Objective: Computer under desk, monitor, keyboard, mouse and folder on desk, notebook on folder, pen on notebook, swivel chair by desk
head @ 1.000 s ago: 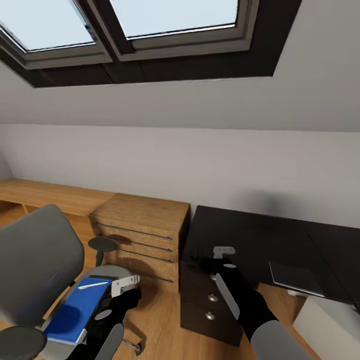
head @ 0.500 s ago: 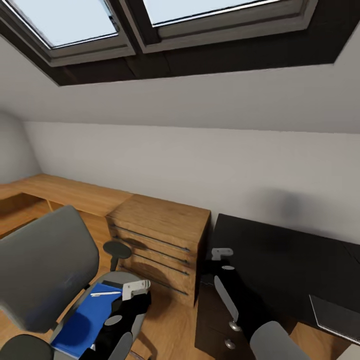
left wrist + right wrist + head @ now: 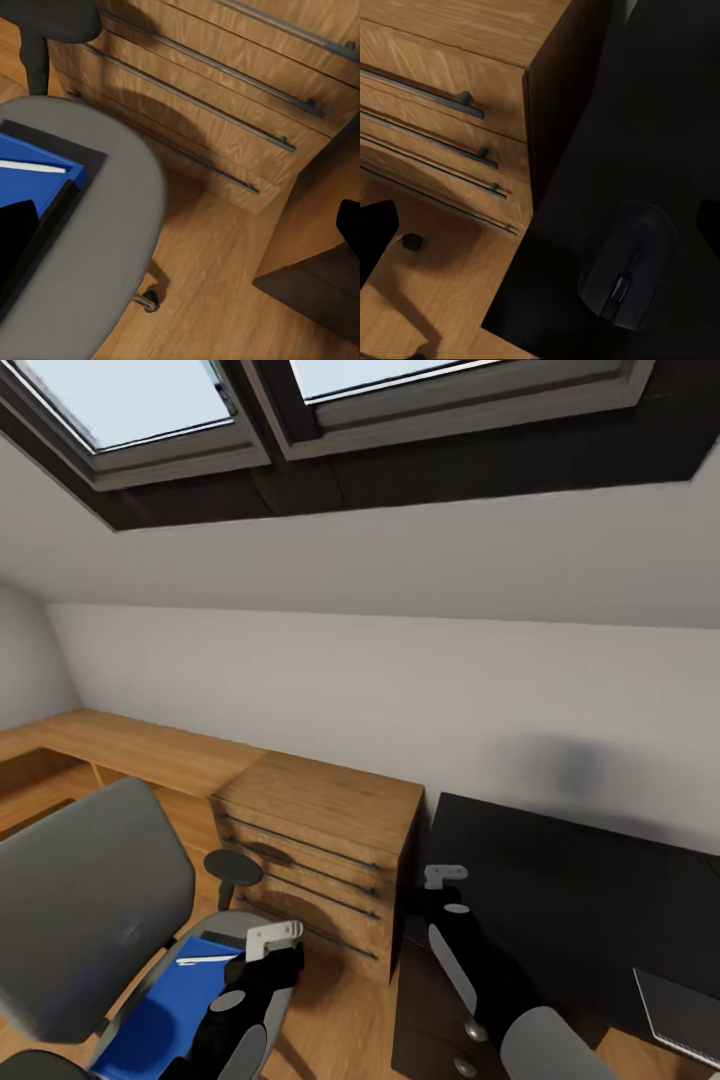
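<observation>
In the head view, the chair (image 3: 90,920) stands at the lower left, and the blue folder (image 3: 165,1015) lies on its seat with the white pen (image 3: 207,959) on top of it, near the edge closest to the wooden chest (image 3: 320,860). The left gripper (image 3: 268,938) hangs above the front of the seat, just beside the pen; I cannot tell how wide its fingers are. The black worktop (image 3: 580,900) is to the right of the chest, and the right gripper (image 3: 443,877) hovers over its near left corner; the state of its fingers is also not clear. A flat dark object with a pale edge (image 3: 680,1010) lies on the worktop at the far right, cut by the picture's border. In the left wrist view, the grey seat (image 3: 105,247) carries the folder (image 3: 34,176) with the pen (image 3: 30,166) lying across it, and a dark sheet shows under the folder's edge. The chest drawers (image 3: 225,97) are behind the seat, and one caster (image 3: 150,300) rests on the wood floor (image 3: 225,292). In the right wrist view, the mouse (image 3: 626,274) sits on the worktop (image 3: 660,112) near its corner, beside the chest (image 3: 450,90). The dark fingers show at the picture's two sides, well apart, holding nothing.
</observation>
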Motion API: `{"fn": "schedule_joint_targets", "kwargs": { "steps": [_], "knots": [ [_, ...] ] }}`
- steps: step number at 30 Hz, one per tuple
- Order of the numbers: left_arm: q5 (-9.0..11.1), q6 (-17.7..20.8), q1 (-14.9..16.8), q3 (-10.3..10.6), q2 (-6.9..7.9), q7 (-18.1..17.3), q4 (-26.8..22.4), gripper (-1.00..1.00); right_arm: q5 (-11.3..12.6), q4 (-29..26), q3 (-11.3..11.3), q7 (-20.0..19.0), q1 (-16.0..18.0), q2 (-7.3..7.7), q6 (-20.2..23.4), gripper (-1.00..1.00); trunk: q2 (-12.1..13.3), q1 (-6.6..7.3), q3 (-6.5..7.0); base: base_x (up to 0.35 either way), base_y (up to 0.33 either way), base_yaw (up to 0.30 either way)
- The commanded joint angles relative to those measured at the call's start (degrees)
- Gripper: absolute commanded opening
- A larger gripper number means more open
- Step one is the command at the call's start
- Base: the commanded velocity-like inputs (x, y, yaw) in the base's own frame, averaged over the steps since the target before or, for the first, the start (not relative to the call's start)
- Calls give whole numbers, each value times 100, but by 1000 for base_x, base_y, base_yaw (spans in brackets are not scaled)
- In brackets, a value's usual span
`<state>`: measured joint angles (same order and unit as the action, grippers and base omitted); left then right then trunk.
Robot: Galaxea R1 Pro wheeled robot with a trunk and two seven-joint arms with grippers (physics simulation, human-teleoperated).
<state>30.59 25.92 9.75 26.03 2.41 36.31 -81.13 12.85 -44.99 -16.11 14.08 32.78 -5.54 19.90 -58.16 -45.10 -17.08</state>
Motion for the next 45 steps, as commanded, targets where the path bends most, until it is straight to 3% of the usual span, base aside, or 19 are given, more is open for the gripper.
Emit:
{"fn": "schedule_joint_targets", "kwargs": {
  "steps": [1,8,14,17,31,45],
  "knots": [
    [44,10,7,16,6,51,-8,100,60,50,-21,55,6,5,-6,100,-6,-1,-7,45,0,0],
    [36,9,6,46,16,44,-36,100,55,453,-8,67,20,38,-409,100,-6,-1,-7,45,0,0],
    [43,9,6,89,16,37,-46,100,60,1289,1,68,134,73,-908,100,-6,-1,-7,113,0,0],
    [43,9,5,151,20,35,-44,100,60,1455,2,68,178,83,-1022,100,-6,-1,-7,11,0,0],
    [50,9,6,174,23,35,-38,100,70,1910,2,68,371,148,-1458,100,-6,-1,-7,92,0,0],
    [52,9,8,174,18,34,-35,100,92,2006,10,80,428,159,-1440,100,-6,-1,-7,20,0,0]
  ]
}}
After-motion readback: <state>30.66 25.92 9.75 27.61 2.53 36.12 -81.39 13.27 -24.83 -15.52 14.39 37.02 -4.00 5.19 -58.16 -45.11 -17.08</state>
